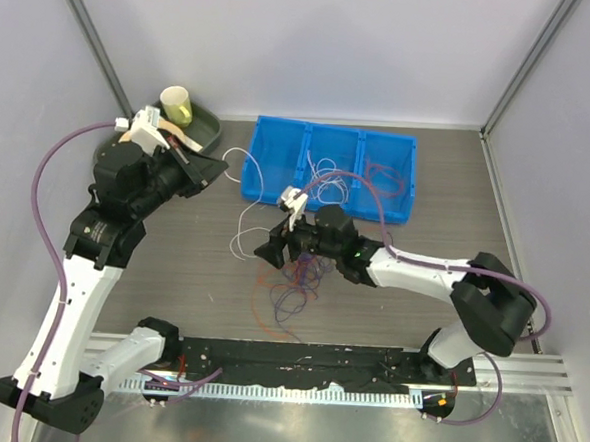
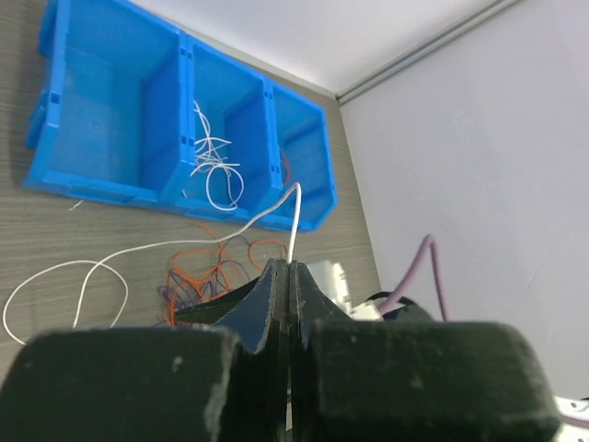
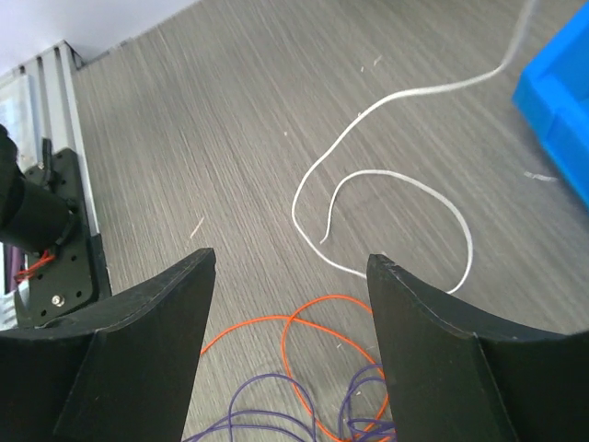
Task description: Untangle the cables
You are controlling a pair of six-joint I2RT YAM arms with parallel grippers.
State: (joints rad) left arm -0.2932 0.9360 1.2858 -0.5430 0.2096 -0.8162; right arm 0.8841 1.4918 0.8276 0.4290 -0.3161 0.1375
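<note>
left gripper [image 2: 288,269]: jaws pressed together, pinching white cable [image 2: 291,226] | right gripper [image 3: 290,267]: jaws spread, nothing between, above orange and purple cables [image 1: 300,273] tangled mid-table | more white cables [image 2: 216,170]: middle compartment of blue bin [image 1: 274,155], far table edge

Grey wood-grain surface [image 1: 191,275], blue plastic three-compartment bin [image 1: 274,160] at far centre, dark green tray [image 1: 209,128] far left, tangle of thin orange and purple wires [image 1: 296,281] near centre, thin white wire [image 1: 242,233] looping just beside it
</note>
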